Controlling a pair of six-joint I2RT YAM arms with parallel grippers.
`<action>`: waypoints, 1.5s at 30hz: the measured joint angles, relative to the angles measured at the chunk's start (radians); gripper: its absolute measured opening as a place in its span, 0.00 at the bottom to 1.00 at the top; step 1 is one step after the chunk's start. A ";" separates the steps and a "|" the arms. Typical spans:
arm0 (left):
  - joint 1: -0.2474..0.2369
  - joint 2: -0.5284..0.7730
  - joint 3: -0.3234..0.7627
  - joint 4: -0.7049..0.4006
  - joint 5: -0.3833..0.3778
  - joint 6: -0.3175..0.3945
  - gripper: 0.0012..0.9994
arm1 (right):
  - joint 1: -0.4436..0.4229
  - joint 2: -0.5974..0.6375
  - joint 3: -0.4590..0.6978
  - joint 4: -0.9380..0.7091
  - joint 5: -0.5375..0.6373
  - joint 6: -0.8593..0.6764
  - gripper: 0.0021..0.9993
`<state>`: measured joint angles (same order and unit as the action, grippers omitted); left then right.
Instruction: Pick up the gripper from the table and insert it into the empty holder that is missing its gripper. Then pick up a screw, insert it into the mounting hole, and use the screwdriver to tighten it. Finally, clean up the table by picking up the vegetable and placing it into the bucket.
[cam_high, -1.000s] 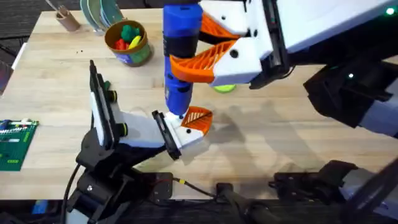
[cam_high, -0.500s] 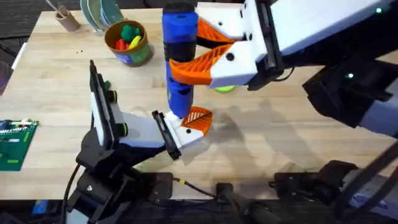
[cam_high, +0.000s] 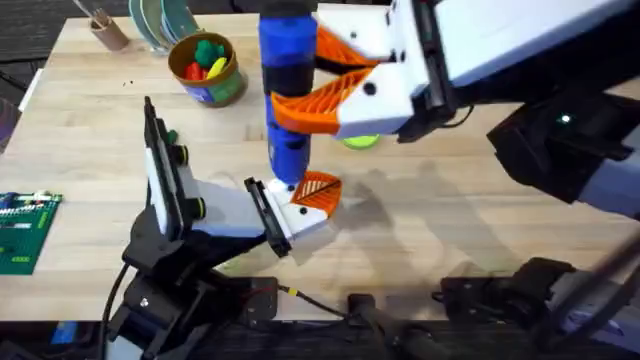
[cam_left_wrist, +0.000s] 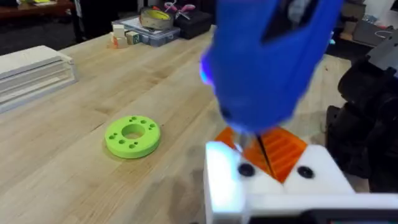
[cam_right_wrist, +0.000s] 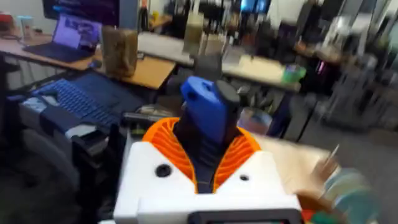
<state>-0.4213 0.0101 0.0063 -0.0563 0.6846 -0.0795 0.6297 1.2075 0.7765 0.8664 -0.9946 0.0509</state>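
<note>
Wood grain runs the whole width of the table (cam_high: 440, 230), and nearly everything on it has been pushed to the edges so the middle stays free for the fiddly part. From where I stand the right arm looms biggest, reaching in from the right side so that the right gripper (cam_high: 300, 75) can hang straight above the work. Its orange ribbed fingers are pinched on the screwdriver (cam_high: 287, 100), which stands upright, tip down, the only way the bit will bite squarely into a screw. From the right wrist, the blue body sits wedged between the two orange pads (cam_right_wrist: 163, 144), held tight enough that it should not twist.

Below it the left gripper (cam_high: 265, 215) lies low over the table, its orange fingers closed together. Its white block already carries the orange gripper (cam_high: 320, 190), and the driver's narrow bit comes down right at its mounting hole. The screw itself is too small for me to make out.

Back by the far edge sits the bucket (cam_high: 205, 68), with colourful toys in it. A bright green ring (cam_left_wrist: 132, 135) lies just behind the work, partly hidden beneath the right gripper.
</note>
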 joint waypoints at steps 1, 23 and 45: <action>0.000 0.000 0.000 0.000 0.000 0.000 0.02 | -0.003 0.002 0.000 0.051 -0.003 0.001 0.11; 0.000 0.000 0.000 0.000 0.000 0.000 0.02 | -0.299 -0.001 0.072 -0.692 0.253 -0.693 0.10; 0.000 0.000 0.000 0.000 0.000 0.000 0.02 | -0.327 0.406 0.153 -0.845 1.018 -1.392 0.10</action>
<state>-0.4213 0.0101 0.0063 -0.0563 0.6846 -0.0798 0.3027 1.6133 0.9299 0.0210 0.0237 -1.3410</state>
